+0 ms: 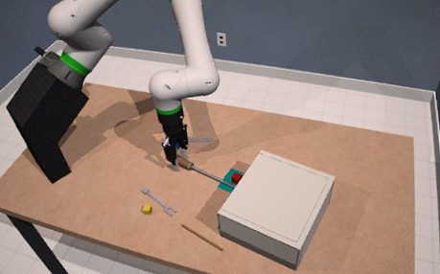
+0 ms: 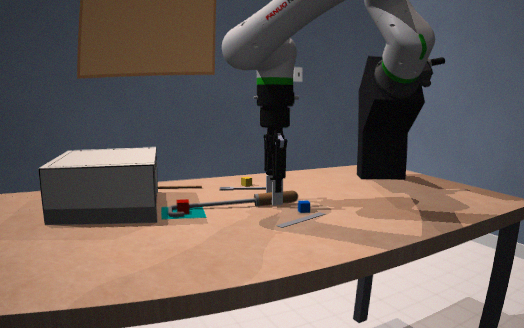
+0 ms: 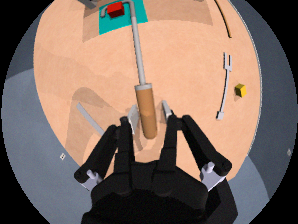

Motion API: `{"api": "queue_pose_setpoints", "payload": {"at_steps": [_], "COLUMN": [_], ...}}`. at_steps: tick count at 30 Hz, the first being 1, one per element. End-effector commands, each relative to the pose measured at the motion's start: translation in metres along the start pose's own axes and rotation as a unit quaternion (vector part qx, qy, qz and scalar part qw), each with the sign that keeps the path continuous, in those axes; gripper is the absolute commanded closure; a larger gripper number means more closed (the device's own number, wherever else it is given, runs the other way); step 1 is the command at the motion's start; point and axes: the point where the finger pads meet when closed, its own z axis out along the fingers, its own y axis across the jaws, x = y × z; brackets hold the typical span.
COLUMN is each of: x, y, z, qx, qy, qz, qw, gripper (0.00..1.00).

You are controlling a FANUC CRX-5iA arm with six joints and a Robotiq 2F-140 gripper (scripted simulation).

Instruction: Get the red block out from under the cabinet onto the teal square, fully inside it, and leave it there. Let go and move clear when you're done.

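The red block (image 1: 237, 177) sits on the teal square (image 1: 229, 180), just beside the white cabinet (image 1: 277, 205). It also shows in the exterior view (image 2: 183, 205) and the wrist view (image 3: 116, 10). A hook tool lies flat on the table, and its hooked end curls around the block. The tool's grey rod runs back to a wooden handle (image 1: 185, 163). My gripper (image 1: 178, 165) points straight down over that handle (image 3: 147, 111). Its fingers stand on either side of the handle with small gaps, so it is open.
A yellow cube (image 1: 146, 209), a grey forked tool (image 1: 158, 202) and a wooden stick (image 1: 202, 237) lie toward the front of the table. A blue cube (image 2: 303, 206) and a grey flat bar (image 2: 301, 219) lie near the handle. A black box (image 1: 45, 120) stands at the table's far left.
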Motion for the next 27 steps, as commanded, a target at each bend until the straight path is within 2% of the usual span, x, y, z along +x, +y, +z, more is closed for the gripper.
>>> {"api": "queue_pose_setpoints", "payload": {"at_steps": [1,16,27], "x": [0.000,0.000,0.000], "y": [0.000,0.000,0.000], "z": [0.000,-0.002,-0.019], "qx": [0.000,0.000,0.000], "qy": [0.000,0.000,0.000], "qz": [0.000,0.000,0.000], "qw": [1.000,1.000,1.000], "gripper": [0.66,0.66,0.66]}}
